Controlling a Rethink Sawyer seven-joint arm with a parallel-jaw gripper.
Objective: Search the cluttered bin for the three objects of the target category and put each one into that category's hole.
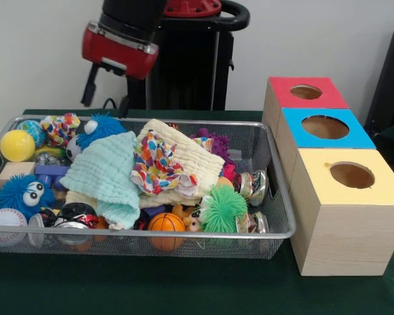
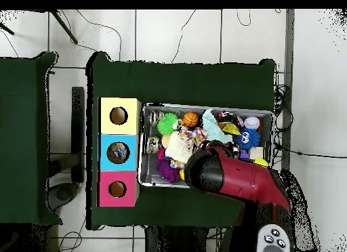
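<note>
Step in hand, as I judge it: the search. Nothing is held that I can see, and no target is singled out yet.

Nearest the front camera, the bin [image 1: 184,234] sits on the green table [image 1: 184,289], its long axis running 9 to 3 o'clock across the front view, short axis toward the robot. It is full. Along the near rim, from 9 toward 3: a baseball [image 1: 5,220], a blue fuzzy toy [image 1: 20,192], an orange ball [image 1: 166,222], a green spiky ball [image 1: 223,208]. Further in, a mint cloth [image 1: 105,174] and a patterned cloth [image 1: 155,164] lie over the middle and hide whatever is under them. At the far 9 o'clock corner, a yellow ball [image 1: 16,145].

At 3 o'clock of the bin, just beside it, three boxes run near to far: yellow box [image 1: 348,216], blue box [image 1: 323,131], red box [image 1: 304,95], each with a round hole on top. The overhead view shows something inside the blue box's hole; what it is, I cannot tell.

Farthest, the arm [image 1: 121,49] hangs above the bin's far 9 o'clock end. In the overhead view it covers the bin's base-side rim. Gripper: hidden in the overhead view, open in the front view.

Next move, my judgement: the cloths likely need shifting aside to expose buried items before any pick, then a descent onto an uncovered object.
</note>
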